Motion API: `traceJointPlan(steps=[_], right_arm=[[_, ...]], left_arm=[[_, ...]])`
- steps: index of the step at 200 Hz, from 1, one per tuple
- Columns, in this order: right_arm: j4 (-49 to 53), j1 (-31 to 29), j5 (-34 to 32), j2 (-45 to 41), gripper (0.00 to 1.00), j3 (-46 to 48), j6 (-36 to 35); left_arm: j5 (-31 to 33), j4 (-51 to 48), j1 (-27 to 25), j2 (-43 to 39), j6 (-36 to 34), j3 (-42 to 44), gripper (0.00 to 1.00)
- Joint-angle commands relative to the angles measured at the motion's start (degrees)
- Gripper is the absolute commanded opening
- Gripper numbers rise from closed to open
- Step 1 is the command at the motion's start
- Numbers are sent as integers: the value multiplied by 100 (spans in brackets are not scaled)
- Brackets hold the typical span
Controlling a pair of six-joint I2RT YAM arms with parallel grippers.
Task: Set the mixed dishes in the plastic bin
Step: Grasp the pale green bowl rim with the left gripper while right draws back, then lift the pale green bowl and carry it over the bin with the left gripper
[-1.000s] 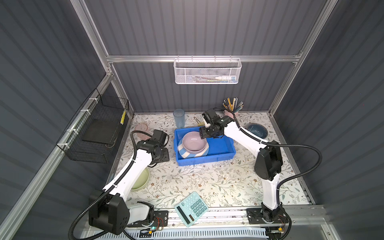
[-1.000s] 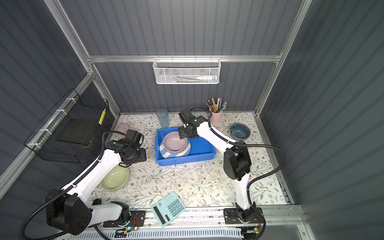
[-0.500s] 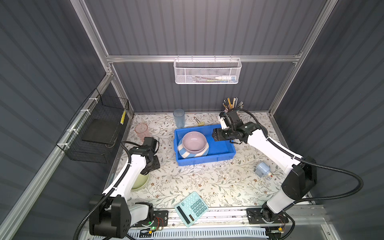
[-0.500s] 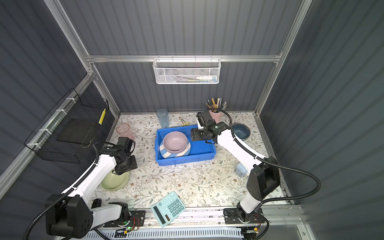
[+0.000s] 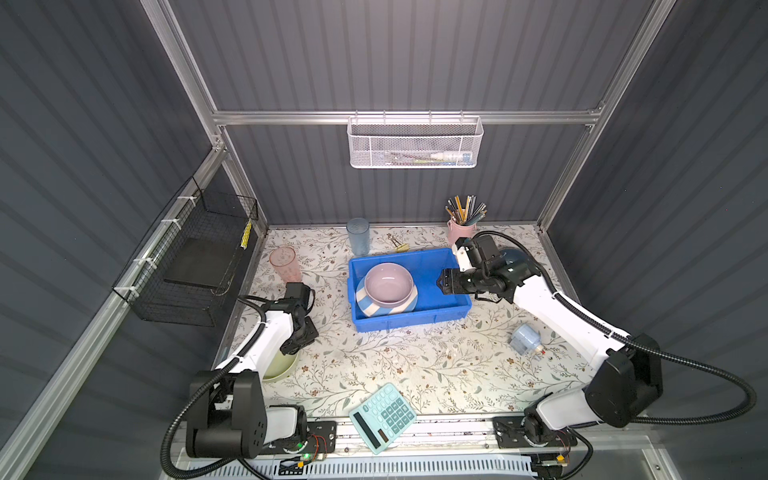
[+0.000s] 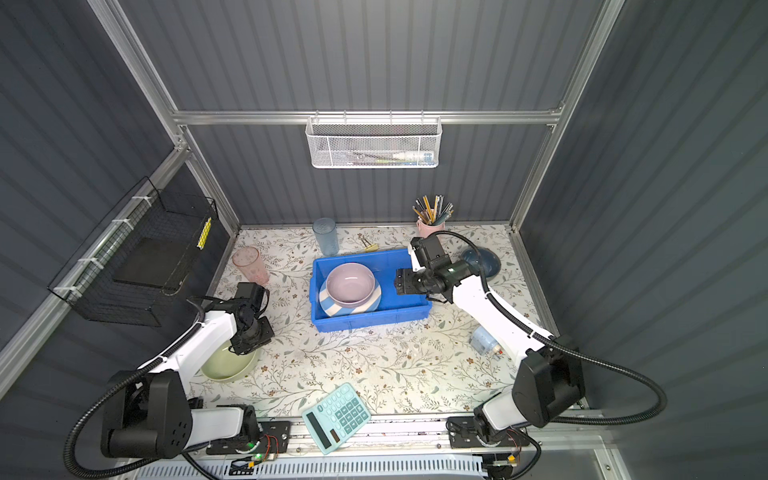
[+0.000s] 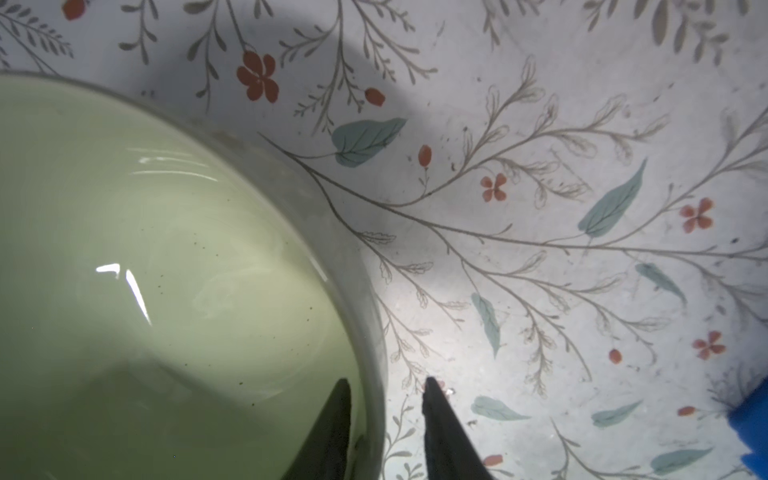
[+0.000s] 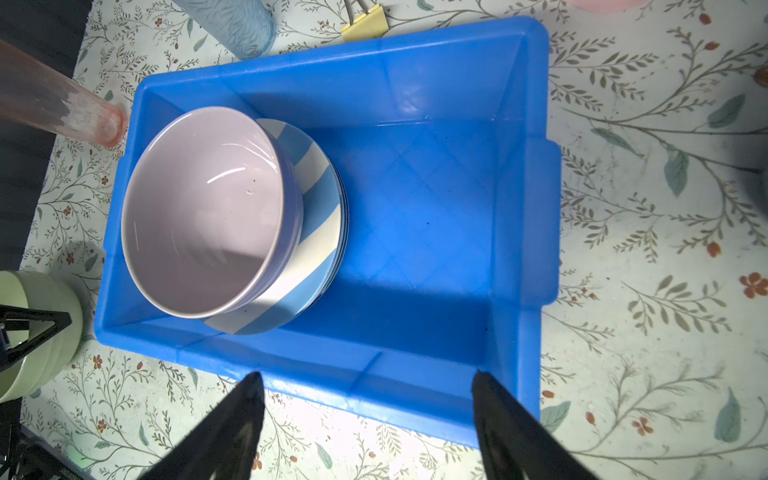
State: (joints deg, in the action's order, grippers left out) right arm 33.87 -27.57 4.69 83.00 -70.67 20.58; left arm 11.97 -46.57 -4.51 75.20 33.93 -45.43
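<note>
Fingers of left gripper (image 7: 386,380) straddle pale-green bowl (image 7: 166,249) rim, grip unclear; right gripper (image 8: 363,376) gapes over plastic bin (image 8: 536,199)

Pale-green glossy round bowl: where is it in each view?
Top view: pale-green round bowl lower left, half hidden.
Top view: bowl lower left, mostly exposed.
Left wrist: bowl fills nearly half the frame.
Right wrist: bowl at the frame's edge, beyond the bright-blue rectangular plastic bin.
Shared landmark: that bin.
</note>
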Motion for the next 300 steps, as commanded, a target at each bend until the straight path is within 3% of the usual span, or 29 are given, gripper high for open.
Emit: traceJointPlan(steps=[1, 50, 143, 221, 300], right_arm=[[1, 68, -3, -219, 80, 211, 16], [-4, 116, -11, -355, 80, 456, 86], [46, 115, -12, -448, 81, 491, 87], [108, 117, -82, -692, 82, 594, 111], [59, 193, -92, -934, 84, 821, 280]], left_arm=[[-72, 139, 16, 29, 50, 18, 22], [-363, 243, 21, 277, -178, -169, 0], [-778, -263, 12, 515, -834, -1269, 0], [-1119, -1074, -82, 991, -1406, -3162, 0], [-779, -2047, -1183, 2128, -1855, -5670, 0]])
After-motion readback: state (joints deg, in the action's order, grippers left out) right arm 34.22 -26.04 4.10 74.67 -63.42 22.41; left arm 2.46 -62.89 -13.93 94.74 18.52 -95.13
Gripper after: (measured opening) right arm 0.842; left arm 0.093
